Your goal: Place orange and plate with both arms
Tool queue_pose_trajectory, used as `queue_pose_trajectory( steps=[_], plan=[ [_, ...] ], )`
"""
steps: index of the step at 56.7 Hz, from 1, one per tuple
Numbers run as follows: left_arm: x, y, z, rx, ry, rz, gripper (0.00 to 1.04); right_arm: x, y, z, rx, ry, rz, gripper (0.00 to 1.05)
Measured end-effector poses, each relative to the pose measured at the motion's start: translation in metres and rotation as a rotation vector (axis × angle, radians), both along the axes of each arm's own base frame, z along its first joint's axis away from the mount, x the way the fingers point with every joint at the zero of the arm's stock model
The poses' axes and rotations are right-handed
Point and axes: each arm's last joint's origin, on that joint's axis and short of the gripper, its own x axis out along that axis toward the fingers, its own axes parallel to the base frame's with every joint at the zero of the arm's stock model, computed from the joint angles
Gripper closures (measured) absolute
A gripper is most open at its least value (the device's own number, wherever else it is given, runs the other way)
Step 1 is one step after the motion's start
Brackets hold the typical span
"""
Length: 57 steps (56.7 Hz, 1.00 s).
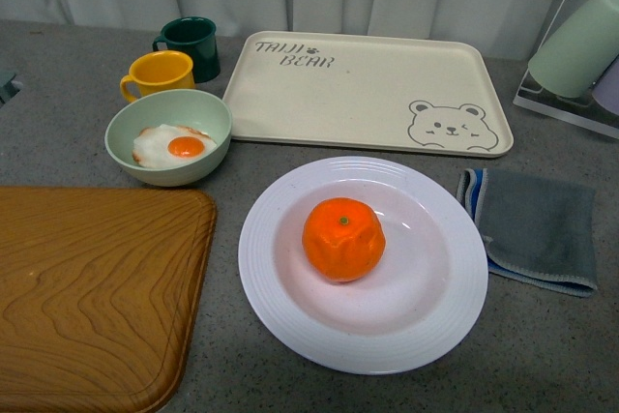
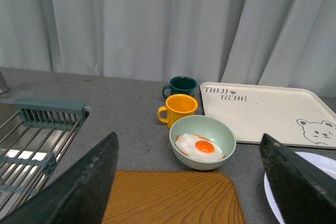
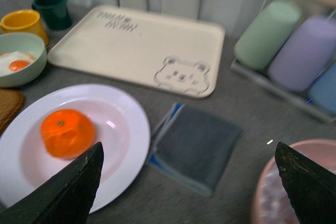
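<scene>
The grey speckled tabletop [image 1: 77, 142] carries everything. A brown wooden cutting board [image 1: 92, 292] fills its near left corner. A beige rectangular tray [image 1: 368, 84] printed with a bear face lies along the middle of the far edge.

The plate [image 1: 290, 326] is next in size. It is round, white and deep, and its wide rim is cut with concentric ridges. It lies by the near edge, right of the middle, between the cutting board and a folded grey cloth [image 1: 537, 229] that lies toward the right edge. Its far rim comes right up to the tray's near side; whether they touch cannot be told.

At the far right corner, a rack holds a pale green cup [image 1: 578, 44] on its side. A pale green bowl [image 1: 179, 173] with a fried egg [image 1: 172, 146] in it stands near the tray's left end, just beyond the cutting board.

The orange [image 1: 342, 239] rests in the well of the plate, slightly off centre toward the far left. It is bright orange and lumpy, swelling in soft lobes, with a small green stem dot on top facing up.

A yellow mug [image 1: 160, 74] stands just behind the bowl, and a dark green mug [image 1: 193, 44] stands behind that.

Each wrist view shows its own fingers spread wide. The left gripper [image 2: 188, 137] and the right gripper [image 3: 189, 145] are both parted, hold nothing, and touch neither fruit nor plate.
</scene>
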Motion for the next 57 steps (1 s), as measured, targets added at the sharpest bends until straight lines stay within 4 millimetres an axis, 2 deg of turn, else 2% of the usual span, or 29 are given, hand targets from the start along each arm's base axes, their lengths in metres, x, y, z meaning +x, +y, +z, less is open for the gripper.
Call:
queue_pose_trajectory(
  steps=[4,7,13,22,36,57],
  plan=[
    [0.0,0.0,0.0,0.0,0.0,0.0,0.11,0.016,0.006,-0.013,0.084,0.16,0.004,0.09],
    [0.0,0.0,0.0,0.0,0.0,0.0,0.05,0.024,0.01,-0.02,0.141,0.25,-0.003,0.09],
    [0.0,0.0,0.0,0.002,0.0,0.0,0.07,0.044,0.015,-0.039,0.254,0.432,-0.025,0.09],
    [0.0,0.0,0.0,0.002,0.0,0.0,0.07,0.067,0.01,-0.058,0.384,0.573,-0.044,0.09],
    [0.0,0.0,0.0,0.002,0.0,0.0,0.07,0.088,0.011,-0.078,0.525,0.729,-0.043,0.09],
    [0.0,0.0,0.0,0.002,0.0,0.0,0.07,0.11,0.032,-0.113,0.631,0.889,-0.088,0.09]
  ],
)
